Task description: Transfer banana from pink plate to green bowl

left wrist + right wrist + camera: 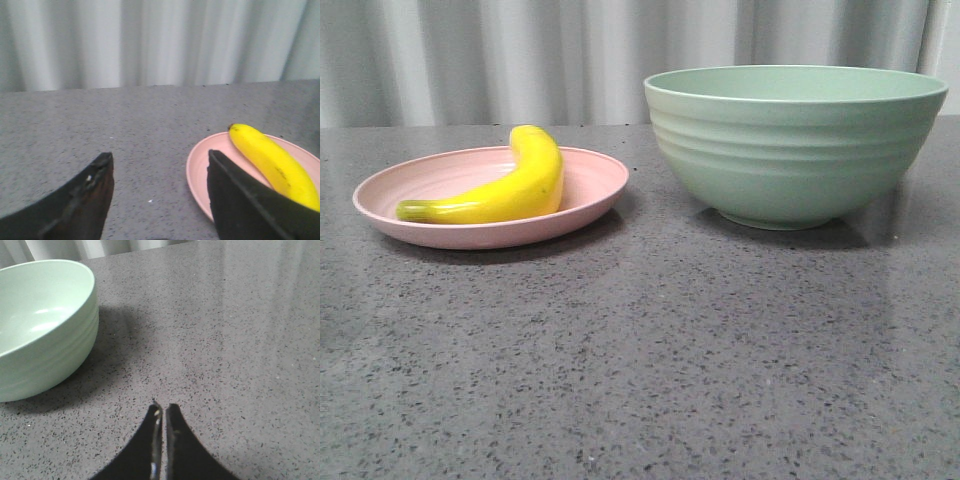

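Observation:
The yellow banana [510, 185] lies on the pink plate [595, 195] at the left of the table. The green bowl [790, 150] stands upright at the right. No gripper shows in the front view. In the left wrist view my left gripper [160, 160] is open and empty, low over the table beside the plate [200, 167]; one finger overlaps the plate's edge, and the banana [272, 162] lies beyond it. In the right wrist view my right gripper [163, 407] is shut on nothing above bare table, with the bowl [45, 325] off to one side.
The grey speckled tabletop [650, 350] carries the plate and bowl. A pale pleated curtain [570, 50] hangs behind the table's far edge.

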Available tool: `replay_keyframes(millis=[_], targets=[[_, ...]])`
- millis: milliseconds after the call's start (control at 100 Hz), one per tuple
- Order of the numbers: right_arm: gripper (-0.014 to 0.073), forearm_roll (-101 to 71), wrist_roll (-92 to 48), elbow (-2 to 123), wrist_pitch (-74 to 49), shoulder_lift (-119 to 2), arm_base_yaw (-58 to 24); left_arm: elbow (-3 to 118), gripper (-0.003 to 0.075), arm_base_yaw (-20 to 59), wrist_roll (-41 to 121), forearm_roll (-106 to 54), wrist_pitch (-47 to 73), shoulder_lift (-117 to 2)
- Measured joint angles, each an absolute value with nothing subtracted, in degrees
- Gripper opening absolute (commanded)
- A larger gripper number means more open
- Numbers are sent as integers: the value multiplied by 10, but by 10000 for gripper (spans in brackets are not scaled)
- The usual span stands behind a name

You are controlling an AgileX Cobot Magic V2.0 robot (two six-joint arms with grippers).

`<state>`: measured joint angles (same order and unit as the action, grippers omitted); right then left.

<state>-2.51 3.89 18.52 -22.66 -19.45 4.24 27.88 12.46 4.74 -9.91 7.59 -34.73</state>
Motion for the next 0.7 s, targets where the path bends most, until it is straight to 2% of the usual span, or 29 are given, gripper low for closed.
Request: replay_keyframes(millis=[370, 700], targets=[[-72, -25, 39, 185, -211, -194, 42, 418, 427, 276, 48, -104, 107, -569], [-72, -25, 39, 185, -210, -194, 42, 558, 444, 318, 48, -153, 247, -746]])
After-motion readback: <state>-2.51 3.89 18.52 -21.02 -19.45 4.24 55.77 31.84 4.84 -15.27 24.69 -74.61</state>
